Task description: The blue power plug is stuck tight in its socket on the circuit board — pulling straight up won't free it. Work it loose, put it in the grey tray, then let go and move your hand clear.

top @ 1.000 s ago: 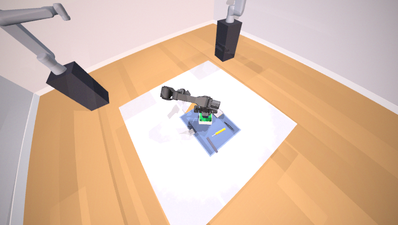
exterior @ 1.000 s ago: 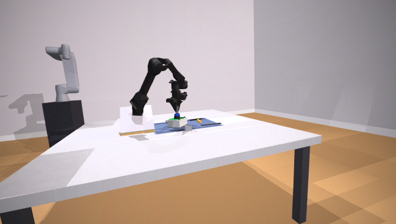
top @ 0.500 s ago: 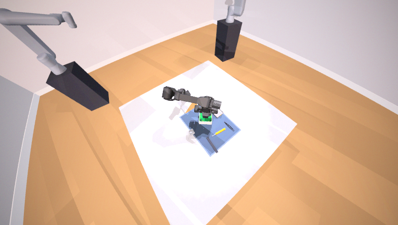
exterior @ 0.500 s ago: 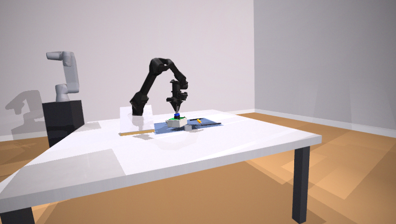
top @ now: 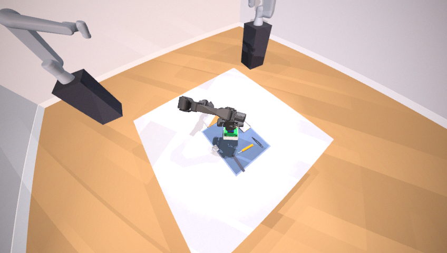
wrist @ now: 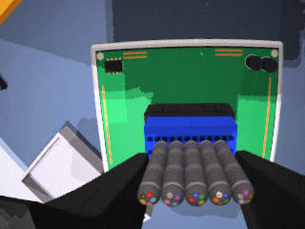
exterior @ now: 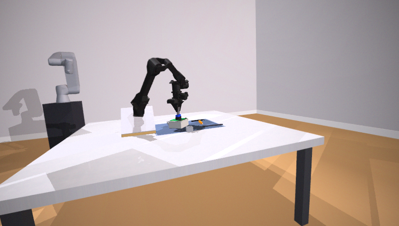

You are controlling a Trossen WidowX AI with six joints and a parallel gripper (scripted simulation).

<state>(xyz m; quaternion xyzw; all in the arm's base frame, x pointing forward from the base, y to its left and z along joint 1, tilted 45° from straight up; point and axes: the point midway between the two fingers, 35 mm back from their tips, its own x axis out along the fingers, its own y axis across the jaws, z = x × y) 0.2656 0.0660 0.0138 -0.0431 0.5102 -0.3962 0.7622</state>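
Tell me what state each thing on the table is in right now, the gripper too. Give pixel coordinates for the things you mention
Gripper point(exterior: 178, 113) point(wrist: 193, 163): shut on the grey cables of the blue plug.
Blue plug point(exterior: 178, 115) point(wrist: 191, 128): at the black socket; whether loosened, cannot tell.
Circuit board point(top: 230, 134) point(wrist: 191, 81): face up in its pale housing.
Grey tray point(wrist: 40, 157): upright, partly hidden; contents not fully visible.
Orange-handled tool point(top: 247, 147) point(exterior: 200, 122): lying on the blue mat point(top: 235, 169) point(exterior: 163, 130).

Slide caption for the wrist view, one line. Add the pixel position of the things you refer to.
Gripper point(wrist: 193, 163) closed on the grey cables of the blue power plug point(wrist: 191, 128), above its black socket point(wrist: 190, 110) on the green circuit board point(wrist: 172, 78).

Glossy-looking (plastic, perhaps) blue plug point(top: 231, 131) point(exterior: 178, 115) point(wrist: 191, 126)
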